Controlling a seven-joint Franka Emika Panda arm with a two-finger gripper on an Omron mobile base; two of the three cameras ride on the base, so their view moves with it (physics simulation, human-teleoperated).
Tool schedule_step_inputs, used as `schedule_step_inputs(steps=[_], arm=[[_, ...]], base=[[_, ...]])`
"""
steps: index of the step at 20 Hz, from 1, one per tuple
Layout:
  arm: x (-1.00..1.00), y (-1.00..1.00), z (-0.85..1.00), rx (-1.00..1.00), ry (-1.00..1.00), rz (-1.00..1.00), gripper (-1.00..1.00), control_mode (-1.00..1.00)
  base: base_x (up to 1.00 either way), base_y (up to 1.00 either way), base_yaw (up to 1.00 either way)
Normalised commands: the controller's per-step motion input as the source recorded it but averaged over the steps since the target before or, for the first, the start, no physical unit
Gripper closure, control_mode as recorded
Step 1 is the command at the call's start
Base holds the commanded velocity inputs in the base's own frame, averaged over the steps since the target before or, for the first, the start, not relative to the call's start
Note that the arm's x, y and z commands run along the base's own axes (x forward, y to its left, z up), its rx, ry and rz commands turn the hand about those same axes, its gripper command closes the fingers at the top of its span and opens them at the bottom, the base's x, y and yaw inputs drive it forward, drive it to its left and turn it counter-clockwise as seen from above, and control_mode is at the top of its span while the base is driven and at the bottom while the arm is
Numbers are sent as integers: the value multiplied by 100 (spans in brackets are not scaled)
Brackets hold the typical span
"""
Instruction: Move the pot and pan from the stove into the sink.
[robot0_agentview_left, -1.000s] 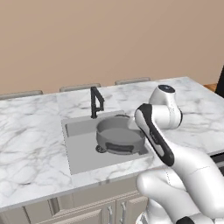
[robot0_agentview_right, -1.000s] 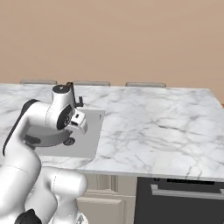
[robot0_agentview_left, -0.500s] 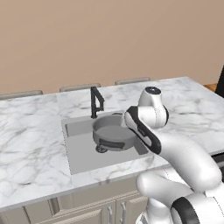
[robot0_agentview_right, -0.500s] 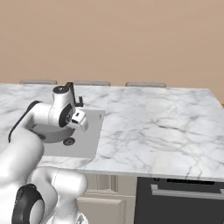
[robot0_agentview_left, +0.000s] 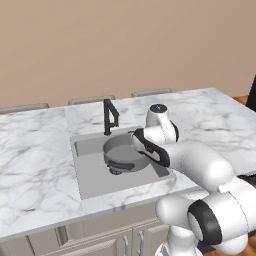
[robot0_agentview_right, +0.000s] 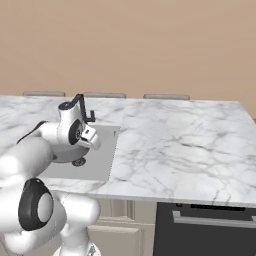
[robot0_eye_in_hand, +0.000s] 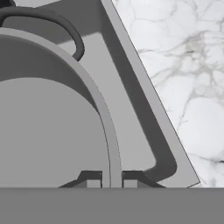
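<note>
One grey metal pot (robot0_agentview_left: 124, 156) is sitting low inside the steel sink (robot0_agentview_left: 92, 176), toward the basin's far right, just in front of the black faucet (robot0_agentview_left: 109, 116). The white arm is reaching over the basin's right side, and its jaws (robot0_eye_in_hand: 111, 180) are pinching the pot's thin rim, one tip (robot0_eye_in_hand: 91, 179) inside the wall and one outside. That rim hold looks chosen because the pot's deep straight wall offers a firm edge, while its loop handle (robot0_eye_in_hand: 65, 27) is sitting further round the rim. In the hand view, the pot's wall is curving close beside the sink's right wall, with a narrow strip of basin floor between them. Whether the pot's base is already resting on the sink floor cannot be told; in the left base view a small dark drain fitting (robot0_agentview_left: 116, 171) is showing just under its near edge. White marble worktop (robot0_agentview_right: 180, 145) is stretching away to the right over the dishwasher (robot0_agentview_right: 210, 225), whose dark front is showing at the lower right of the right base view. Judging by this placement, the pot's half of the job is nearly finished, with the pan yet to follow.
</note>
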Motion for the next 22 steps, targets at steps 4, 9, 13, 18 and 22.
schedule_step_inputs(steps=[4, 9, 13, 18, 22], arm=[[16, 0, -24, -1, 0, -1, 100, -100], [2, 0, -12, 0, 0, 0, 100, -100], [0, 0, -3, 0, 0, 0, 100, -100], [1, 0, -27, 0, 0, 0, 100, -100], [18, 0, -27, 0, 0, 0, 100, -100]], base=[[0, 0, 0], [0, 0, 0], [0, 0, 0], [0, 0, 0], [0, 0, 0]])
